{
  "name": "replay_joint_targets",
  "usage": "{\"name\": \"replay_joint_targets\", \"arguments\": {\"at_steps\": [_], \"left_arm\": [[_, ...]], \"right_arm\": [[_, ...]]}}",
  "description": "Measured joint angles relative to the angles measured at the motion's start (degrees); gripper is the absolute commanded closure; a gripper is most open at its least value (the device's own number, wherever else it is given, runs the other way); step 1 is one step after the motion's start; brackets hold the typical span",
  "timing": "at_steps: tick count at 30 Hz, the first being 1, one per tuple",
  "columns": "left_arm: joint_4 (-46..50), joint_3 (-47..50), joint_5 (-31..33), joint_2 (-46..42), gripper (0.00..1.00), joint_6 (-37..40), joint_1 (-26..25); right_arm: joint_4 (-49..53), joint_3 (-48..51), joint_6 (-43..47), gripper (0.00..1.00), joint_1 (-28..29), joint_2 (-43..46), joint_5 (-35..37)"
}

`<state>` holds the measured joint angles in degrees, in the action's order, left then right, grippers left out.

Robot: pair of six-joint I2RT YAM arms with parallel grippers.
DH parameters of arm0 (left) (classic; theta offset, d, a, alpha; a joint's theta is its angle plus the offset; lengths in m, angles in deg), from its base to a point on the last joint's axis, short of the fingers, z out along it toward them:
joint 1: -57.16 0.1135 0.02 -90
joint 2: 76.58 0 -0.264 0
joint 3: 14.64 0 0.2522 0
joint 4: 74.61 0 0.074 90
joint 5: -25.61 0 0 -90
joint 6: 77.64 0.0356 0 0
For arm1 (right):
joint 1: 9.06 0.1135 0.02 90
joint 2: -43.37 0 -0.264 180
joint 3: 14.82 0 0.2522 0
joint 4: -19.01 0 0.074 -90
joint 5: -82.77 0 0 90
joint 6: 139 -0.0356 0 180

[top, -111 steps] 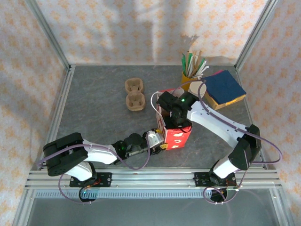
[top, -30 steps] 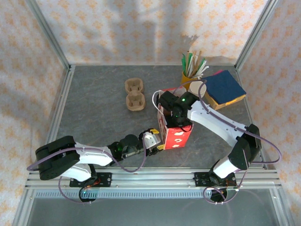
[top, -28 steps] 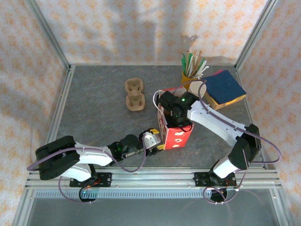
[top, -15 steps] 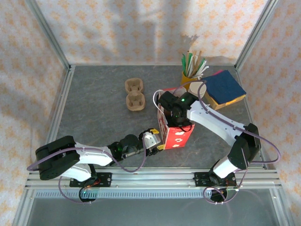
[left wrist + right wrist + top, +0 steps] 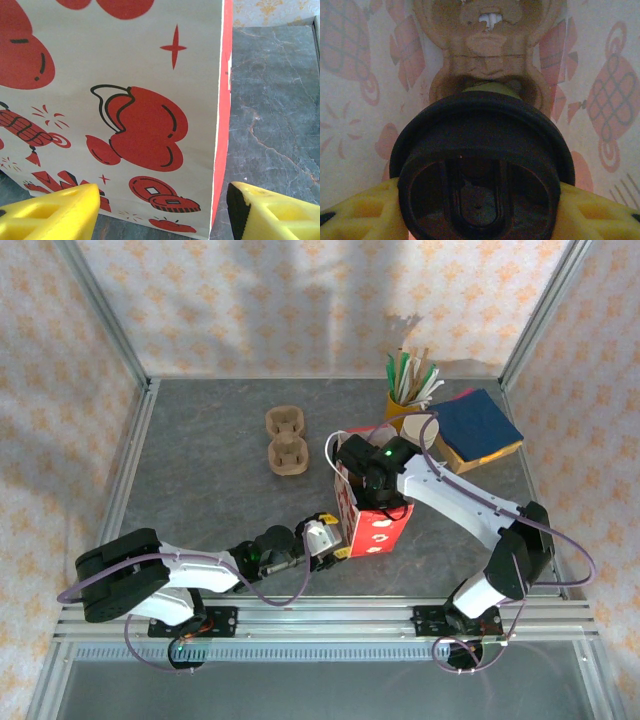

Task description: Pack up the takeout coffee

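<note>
The takeout coffee's round black lid (image 5: 479,165) faces the right wrist camera inside the bag. My right gripper (image 5: 480,202) is shut on it, a yellow finger (image 5: 355,212) pressed against each side. Below the cup lies a brown pulp carrier (image 5: 485,55) on the bag's floor. In the top view the right wrist (image 5: 370,472) reaches down into the upright red and white paper bag (image 5: 378,528). My left gripper (image 5: 335,537) is open at the bag's lower left side. The printed bag face (image 5: 125,100) and its corner edge stand between its spread fingers (image 5: 55,212).
A second brown pulp carrier (image 5: 285,440) lies on the grey table (image 5: 200,480) left of the bag. A yellow cup of stir sticks (image 5: 405,398) and a stack of blue and yellow napkins (image 5: 478,427) sit at the back right. Metal frame rails edge the table.
Over the earliest gap the left arm's elbow dropped and its gripper shifted slightly left along the bag's side. In the last second nothing has visibly moved.
</note>
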<state>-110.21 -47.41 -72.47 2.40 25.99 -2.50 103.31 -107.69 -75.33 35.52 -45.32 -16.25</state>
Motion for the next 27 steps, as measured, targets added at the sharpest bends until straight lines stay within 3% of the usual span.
{"name": "replay_joint_targets", "arguments": {"at_steps": [27], "left_arm": [[0.79, 0.00, 0.02, -0.63, 0.29, -0.02, 0.00]], "right_arm": [[-3.06, 3.15, 0.70, 0.45, -0.66, 0.04, -0.46]]}}
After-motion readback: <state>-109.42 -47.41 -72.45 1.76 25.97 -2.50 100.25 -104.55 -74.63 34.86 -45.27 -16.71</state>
